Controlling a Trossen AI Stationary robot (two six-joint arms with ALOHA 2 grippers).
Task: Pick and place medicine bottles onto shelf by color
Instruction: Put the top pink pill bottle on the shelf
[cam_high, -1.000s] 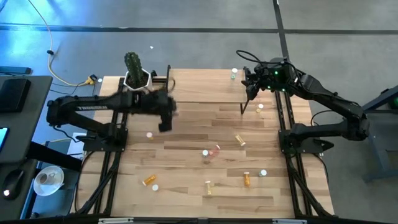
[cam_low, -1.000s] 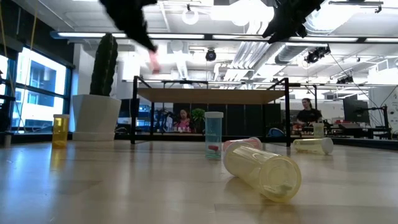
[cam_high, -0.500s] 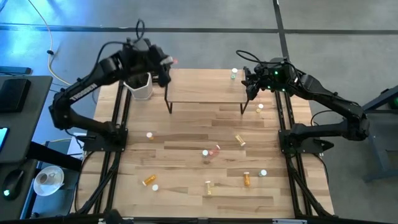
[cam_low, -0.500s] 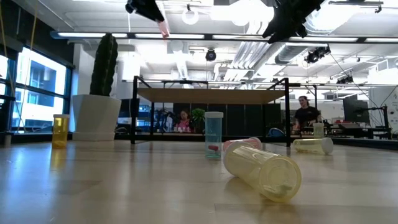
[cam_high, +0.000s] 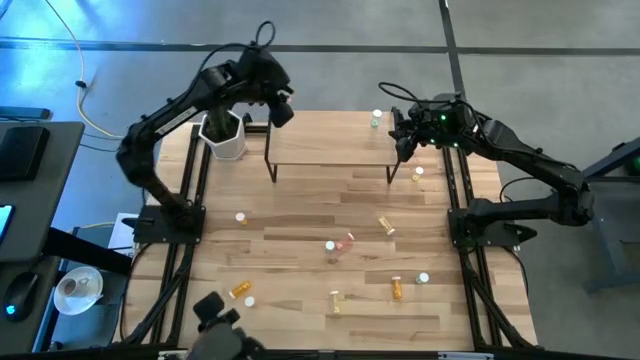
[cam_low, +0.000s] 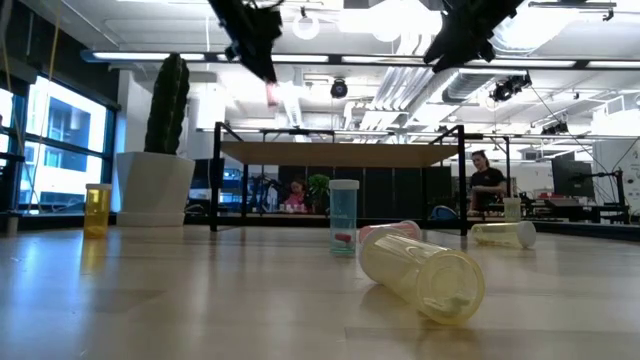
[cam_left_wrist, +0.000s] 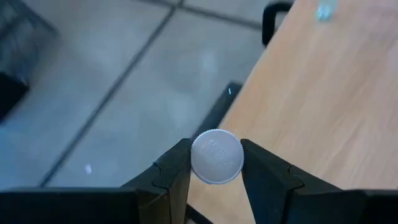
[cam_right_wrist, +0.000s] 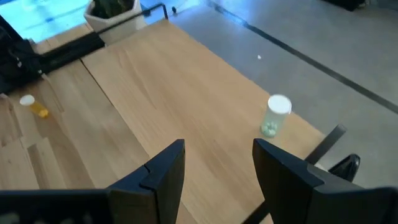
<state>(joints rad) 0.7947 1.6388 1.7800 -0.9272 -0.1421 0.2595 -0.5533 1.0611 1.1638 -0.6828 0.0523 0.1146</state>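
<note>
— Where the table edge lies nearest at six o'clock in the high view, what is seen first?

— Orange bottles: one (cam_high: 239, 290) at seven o'clock, another (cam_high: 397, 289) at five o'clock, with a small yellow one (cam_high: 334, 300) between them. In the low view a large yellow bottle (cam_low: 422, 272) is shown lying on its side closest to the lens.

— And toward the centre of the table (cam_high: 300, 210)?

— A pink-red bottle (cam_high: 346, 241) is found lying near the middle, just beside a pale one (cam_high: 330, 246). A yellow bottle (cam_high: 386, 226) is placed toward two o'clock of them.

— What is reported of the shelf (cam_high: 330, 148)?

— It is set at twelve o'clock on the table. One pale green bottle (cam_high: 376, 119) is standing upright on its far right corner, seen also in the right wrist view (cam_right_wrist: 275, 115).

— How are the arms described?

— The right gripper (cam_high: 403, 138) is held above the shelf's right end, its fingers spread apart with nothing between them. The left gripper (cam_high: 281, 108) is raised over the shelf's far left corner, beside the cactus pot (cam_high: 224, 140). Its fingers (cam_left_wrist: 175, 168) are clenched on a white-capped bottle (cam_left_wrist: 216, 156), whose pink body is visible in the low view (cam_low: 271, 94).
</note>
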